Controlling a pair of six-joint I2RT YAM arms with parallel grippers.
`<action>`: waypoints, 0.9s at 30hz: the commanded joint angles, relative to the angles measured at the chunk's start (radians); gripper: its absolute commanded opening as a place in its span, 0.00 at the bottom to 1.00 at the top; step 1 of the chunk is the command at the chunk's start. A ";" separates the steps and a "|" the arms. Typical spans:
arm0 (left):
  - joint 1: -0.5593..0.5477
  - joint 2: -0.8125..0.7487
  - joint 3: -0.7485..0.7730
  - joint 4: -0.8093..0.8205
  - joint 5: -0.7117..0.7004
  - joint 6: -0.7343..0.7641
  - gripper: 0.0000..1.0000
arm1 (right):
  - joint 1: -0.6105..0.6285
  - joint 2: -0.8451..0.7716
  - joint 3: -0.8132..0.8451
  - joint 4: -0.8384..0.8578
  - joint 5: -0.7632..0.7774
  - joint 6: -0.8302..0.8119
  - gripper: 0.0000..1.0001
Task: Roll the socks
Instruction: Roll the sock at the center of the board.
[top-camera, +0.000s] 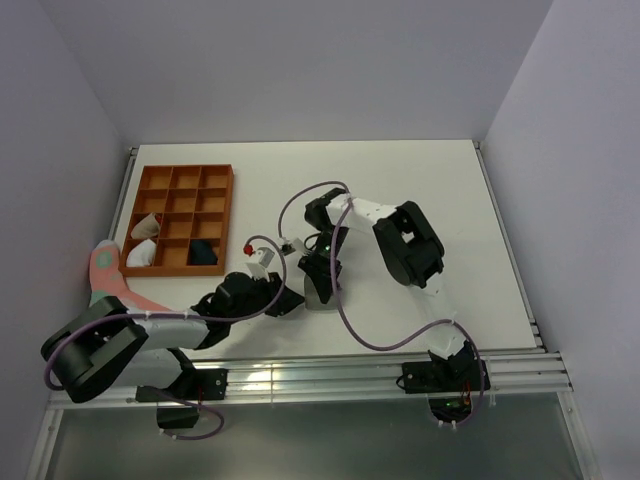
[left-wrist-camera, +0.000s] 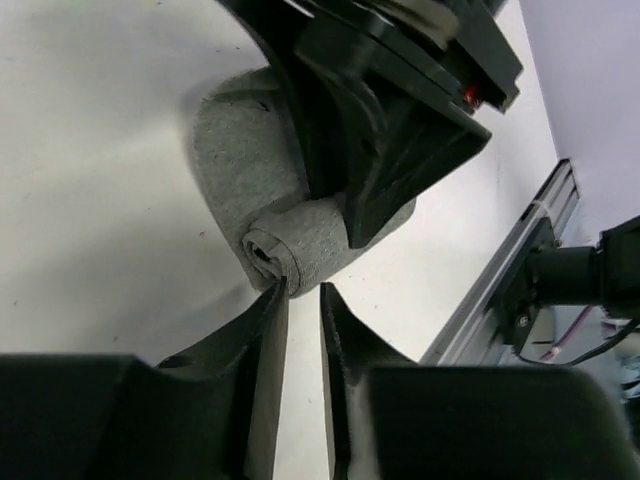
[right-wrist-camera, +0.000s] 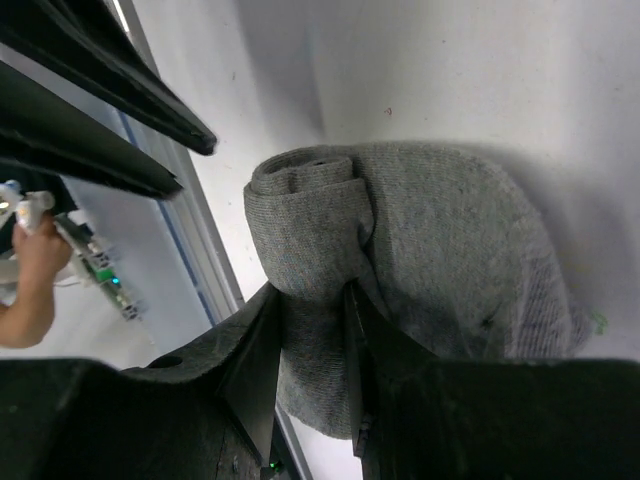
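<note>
White desk (top-camera: 450, 200) between pale walls (top-camera: 300, 70). The half-rolled grey sock (right-wrist-camera: 450, 250) lies toward 6 o'clock from the desk's middle. My right claw (right-wrist-camera: 312, 300) is clamped on its fabric just beside the rolled end. My left claw (left-wrist-camera: 300, 292), at the sock's 9 o'clock, stands narrowly apart, tips at that rolled end.

Fuzzy knit-cloth grey sock (right-wrist-camera: 440, 240), smooth matt white table (left-wrist-camera: 80, 200), matt black plastic left claw (left-wrist-camera: 303, 292).
</note>
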 joint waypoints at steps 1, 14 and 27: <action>-0.040 0.043 0.025 0.155 -0.051 0.128 0.27 | -0.001 0.080 0.023 -0.029 0.049 -0.076 0.24; -0.066 0.147 0.140 0.146 -0.036 0.340 0.37 | -0.009 0.138 0.054 -0.086 0.055 -0.128 0.24; -0.066 0.270 0.123 0.260 0.185 0.328 0.39 | -0.014 0.146 0.061 -0.083 0.058 -0.106 0.25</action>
